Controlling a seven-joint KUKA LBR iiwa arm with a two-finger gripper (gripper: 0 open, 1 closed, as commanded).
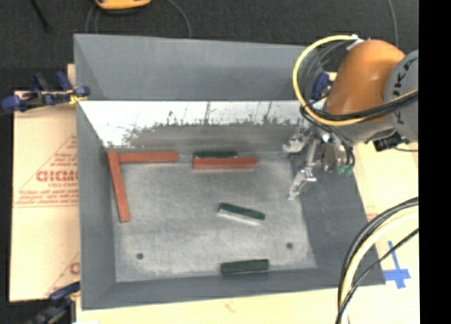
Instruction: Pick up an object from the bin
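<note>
Claw [304,183] at right of bin [97,203] | opening: cannot tell | green-white bar [241,213] lower-left, apart

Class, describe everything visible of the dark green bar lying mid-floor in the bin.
The dark green bar is short, flat and straight, with a pale edge along its lower side. It lies on the bin floor near the middle, slanting down toward the right. No other thing touches it; the gripper stands apart, up and to its right.
</note>
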